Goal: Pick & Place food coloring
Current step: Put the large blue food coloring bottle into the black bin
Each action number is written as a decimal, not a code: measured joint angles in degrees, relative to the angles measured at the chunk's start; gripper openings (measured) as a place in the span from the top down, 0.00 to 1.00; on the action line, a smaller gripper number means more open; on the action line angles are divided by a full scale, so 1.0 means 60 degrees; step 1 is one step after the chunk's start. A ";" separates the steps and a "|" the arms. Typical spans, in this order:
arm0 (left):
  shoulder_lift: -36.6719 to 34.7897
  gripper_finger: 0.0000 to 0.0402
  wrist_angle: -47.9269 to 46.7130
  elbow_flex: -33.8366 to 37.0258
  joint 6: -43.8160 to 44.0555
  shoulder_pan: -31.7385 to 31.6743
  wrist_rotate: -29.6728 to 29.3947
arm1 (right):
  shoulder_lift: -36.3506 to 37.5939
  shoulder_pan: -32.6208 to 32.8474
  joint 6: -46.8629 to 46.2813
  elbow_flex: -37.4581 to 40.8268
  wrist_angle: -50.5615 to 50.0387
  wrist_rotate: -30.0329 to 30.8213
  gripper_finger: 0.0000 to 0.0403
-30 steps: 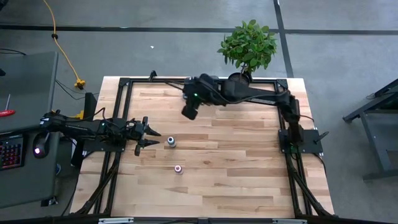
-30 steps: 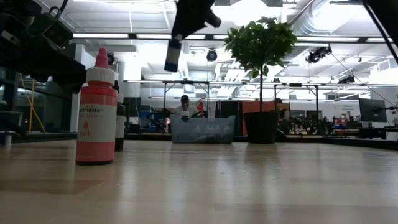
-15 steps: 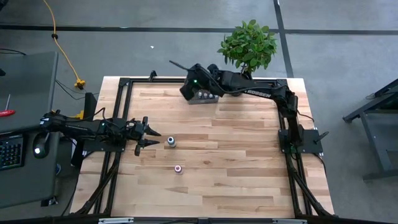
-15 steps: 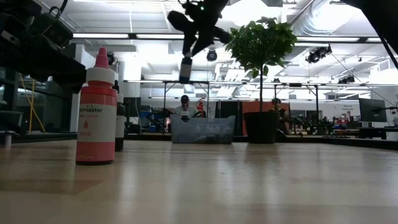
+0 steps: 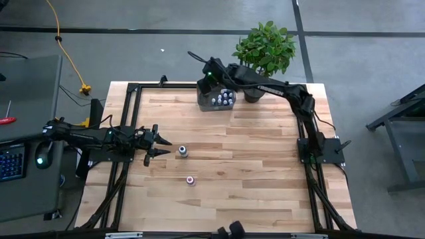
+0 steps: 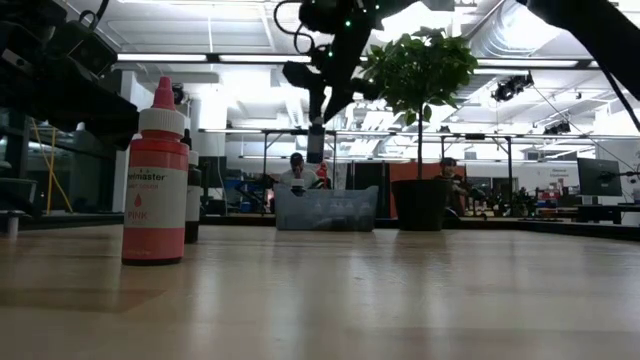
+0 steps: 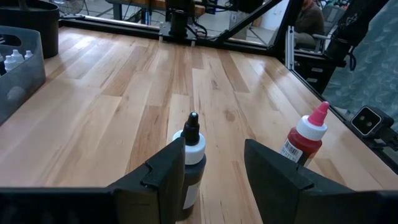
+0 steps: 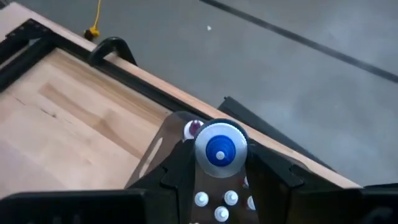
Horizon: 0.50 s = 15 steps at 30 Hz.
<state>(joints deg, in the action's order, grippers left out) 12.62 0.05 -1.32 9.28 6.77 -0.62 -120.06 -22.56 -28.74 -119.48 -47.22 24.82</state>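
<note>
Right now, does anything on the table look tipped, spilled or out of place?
Nothing stands out. The pink bottle and the dark bottle stand upright on the wood, no spill showing. The right pincer holds a blue-capped bottle above the grey tray.

The wooden worktop (image 5: 252, 172) holds a grey tray (image 5: 216, 101) with small bottles at its far edge, beside a potted plant (image 5: 264, 50). Near the middle stand a dark bottle (image 5: 182, 151) and a pink bottle (image 5: 190, 180), a little apart.
</note>
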 joint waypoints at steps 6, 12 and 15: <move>0.0001 0.59 0.0000 0.0000 -0.0004 -0.0001 -0.0001 | -0.0334 -0.0315 -0.0209 0.0000 -0.0255 -0.0232 0.71; -0.0002 0.59 0.0000 0.0000 -0.0001 0.0001 0.0005 | -0.0730 -0.0599 -0.0218 0.0000 -0.0299 -0.0813 0.71; -0.0002 0.59 0.0000 0.0000 0.0000 -0.0001 0.0002 | -0.0879 -0.0720 -0.0246 0.0000 -0.0310 -0.1018 0.71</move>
<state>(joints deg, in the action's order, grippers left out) 12.60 0.05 -1.32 9.28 6.77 -0.60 -125.34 -26.87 -30.21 -119.48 -49.08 18.71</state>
